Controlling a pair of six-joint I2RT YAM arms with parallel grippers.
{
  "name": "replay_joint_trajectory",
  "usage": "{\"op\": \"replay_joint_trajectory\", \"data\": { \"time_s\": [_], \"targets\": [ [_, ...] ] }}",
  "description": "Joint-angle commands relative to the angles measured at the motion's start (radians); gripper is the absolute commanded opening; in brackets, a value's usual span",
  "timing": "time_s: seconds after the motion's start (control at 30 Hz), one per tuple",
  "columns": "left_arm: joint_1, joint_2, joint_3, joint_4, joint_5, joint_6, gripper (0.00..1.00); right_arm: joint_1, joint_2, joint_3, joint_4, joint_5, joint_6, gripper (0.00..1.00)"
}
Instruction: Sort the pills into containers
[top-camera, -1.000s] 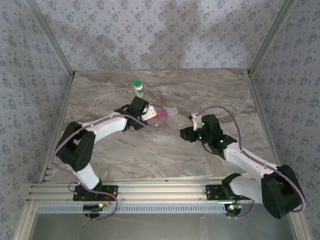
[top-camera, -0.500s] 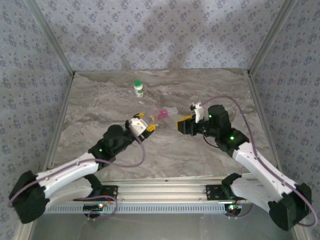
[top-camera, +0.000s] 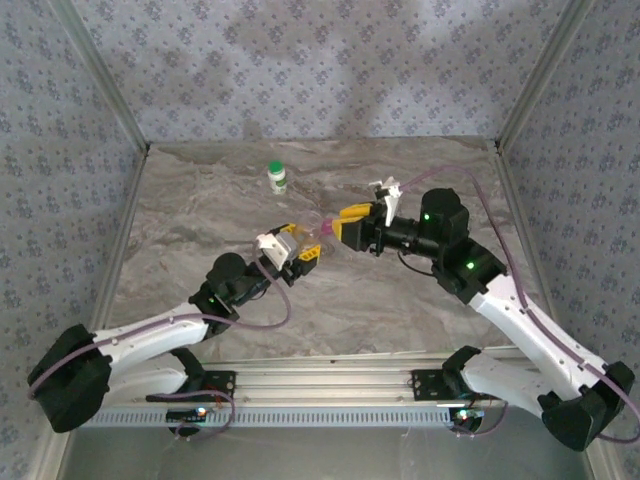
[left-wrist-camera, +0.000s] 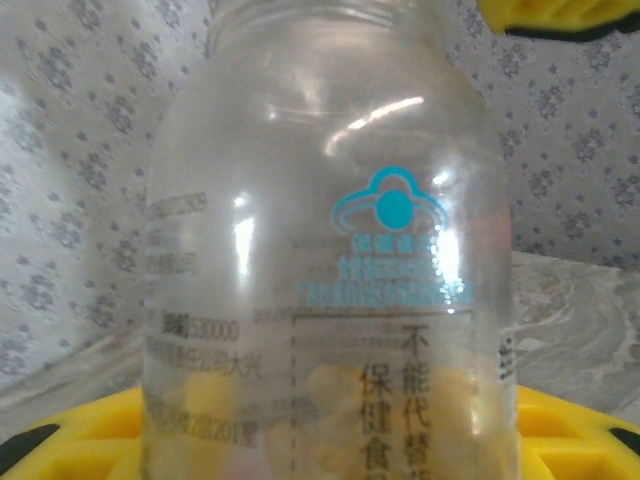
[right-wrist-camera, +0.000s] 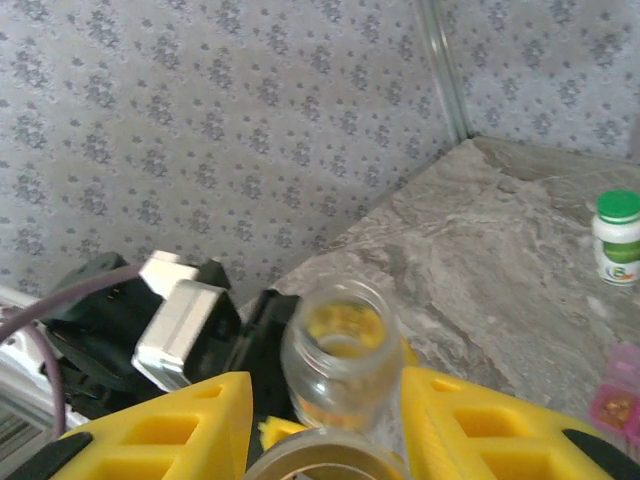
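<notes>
The left jaws pinch a clear vial (left-wrist-camera: 330, 260) upright by its base (blue logo, printed text, yellow pills (left-wrist-camera: 335, 395) at the bottom, mouth open). The right jaws flank a clear round rim (right-wrist-camera: 325, 462) just short of the vial; whether they grip it, I cannot tell.

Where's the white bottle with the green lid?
Top view: the white bottle stands alone near the table's back edge, left of centre. Right wrist view: right edge, above the pink case.
</notes>
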Motion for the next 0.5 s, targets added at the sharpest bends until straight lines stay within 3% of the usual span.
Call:
{"op": "replay_joint_trajectory", "data": {
  "time_s": [0.0,0.47],
  "targets": [
    [-0.006,0.029,0.004,0.118,0.05,-0.073,0.0,0.019,0.029,0.047,0.053,-0.027,0.024,0.0],
    [-0.074,0.099,0.053,0.145,0.08,-0.08,0.0,0.018,0.046,-0.023,0.096,0.092,0.023,0.0]
  ]
}}
